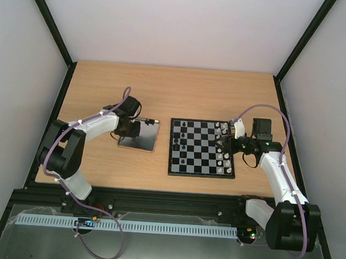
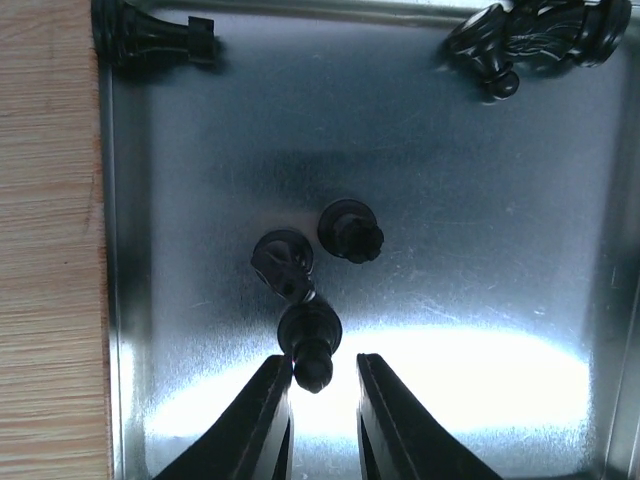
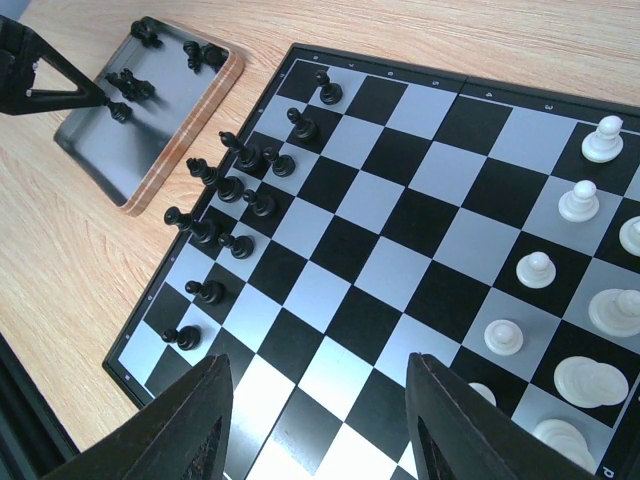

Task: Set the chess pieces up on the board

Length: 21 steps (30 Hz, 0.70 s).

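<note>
The chequered board (image 1: 202, 148) lies right of centre; several black pieces (image 3: 240, 188) stand along its left side and white ones on its right. My left gripper (image 2: 323, 375) hangs over the metal tray (image 2: 480, 180), its jaws a little apart around the top of a black bishop (image 2: 311, 340), the left finger touching it. Two more black pieces (image 2: 350, 230) stand just beyond, and three lie at the tray's far corners (image 2: 155, 35). My right gripper (image 3: 320, 400) is open and empty above the board's right half (image 1: 228, 146).
The metal tray (image 1: 138, 135) sits left of the board on the wooden table (image 1: 104, 96). White pieces (image 3: 585, 200) crowd the board's right columns under my right arm. Black frame rails run along the table's sides.
</note>
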Each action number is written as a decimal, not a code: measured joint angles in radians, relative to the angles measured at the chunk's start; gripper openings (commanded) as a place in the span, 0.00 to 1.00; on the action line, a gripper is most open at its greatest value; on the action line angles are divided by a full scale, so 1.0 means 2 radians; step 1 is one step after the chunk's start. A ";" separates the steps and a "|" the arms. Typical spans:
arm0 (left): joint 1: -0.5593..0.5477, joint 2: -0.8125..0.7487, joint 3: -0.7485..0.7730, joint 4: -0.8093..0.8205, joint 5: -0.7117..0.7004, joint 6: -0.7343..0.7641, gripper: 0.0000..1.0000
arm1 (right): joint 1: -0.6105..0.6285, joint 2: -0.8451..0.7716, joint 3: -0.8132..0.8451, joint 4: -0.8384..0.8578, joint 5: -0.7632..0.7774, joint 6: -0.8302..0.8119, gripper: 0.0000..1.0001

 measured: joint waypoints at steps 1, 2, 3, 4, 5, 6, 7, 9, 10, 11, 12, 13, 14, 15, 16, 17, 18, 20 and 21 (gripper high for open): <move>0.000 0.002 0.000 0.001 0.000 0.000 0.19 | 0.000 0.000 0.000 0.000 0.000 0.000 0.49; 0.000 0.003 0.000 0.002 0.000 0.000 0.19 | 0.000 0.000 0.000 0.000 0.000 0.000 0.49; 0.000 0.004 0.000 0.003 0.000 0.000 0.19 | 0.000 0.000 0.000 0.000 0.000 0.000 0.49; 0.000 0.005 0.000 0.005 0.000 0.000 0.19 | 0.000 0.000 0.000 0.000 0.000 0.000 0.49; 0.000 0.006 0.000 0.006 0.000 0.000 0.19 | 0.000 0.000 0.000 0.000 0.000 0.000 0.49; 0.000 0.008 0.000 0.007 0.000 0.000 0.20 | 0.000 0.000 0.000 0.000 0.000 0.000 0.49; 0.000 0.009 0.000 0.009 0.000 0.000 0.21 | 0.000 0.000 0.000 0.000 0.000 0.000 0.49; 0.000 0.014 0.000 0.012 0.000 0.000 0.22 | 0.000 0.000 0.000 0.000 0.000 0.000 0.49; 0.000 0.015 0.000 0.014 -0.001 0.000 0.22 | 0.000 0.000 0.000 0.000 0.000 0.000 0.49; 0.000 0.017 0.000 0.015 -0.001 0.001 0.22 | 0.000 0.000 0.000 0.000 0.000 0.000 0.49; 0.000 0.018 0.000 0.016 -0.002 0.001 0.22 | 0.000 0.000 0.000 0.000 0.000 0.000 0.49; 0.000 0.019 0.000 0.017 -0.004 0.001 0.22 | 0.000 0.000 0.000 0.000 0.000 0.000 0.48; 0.000 0.020 0.000 0.017 -0.005 0.001 0.22 | 0.000 0.000 0.000 0.000 0.000 0.000 0.48; 0.000 0.020 0.000 0.018 -0.005 0.001 0.22 | 0.000 0.000 0.000 0.000 0.000 0.000 0.49; 0.000 0.020 0.000 0.018 -0.007 0.001 0.22 | 0.000 0.000 0.000 0.000 0.000 0.000 0.49; 0.000 0.020 0.000 0.019 -0.008 0.001 0.22 | 0.000 0.000 0.000 0.000 0.000 0.000 0.49; 0.000 0.020 0.000 0.020 -0.008 0.001 0.22 | 0.000 0.000 0.000 0.000 0.000 0.000 0.49; 0.000 0.021 0.000 0.021 -0.009 0.001 0.20 | 0.000 0.000 0.000 0.000 0.000 0.000 0.49; 0.000 0.021 0.000 0.022 -0.009 0.002 0.19 | 0.000 0.000 0.000 0.000 0.000 0.000 0.48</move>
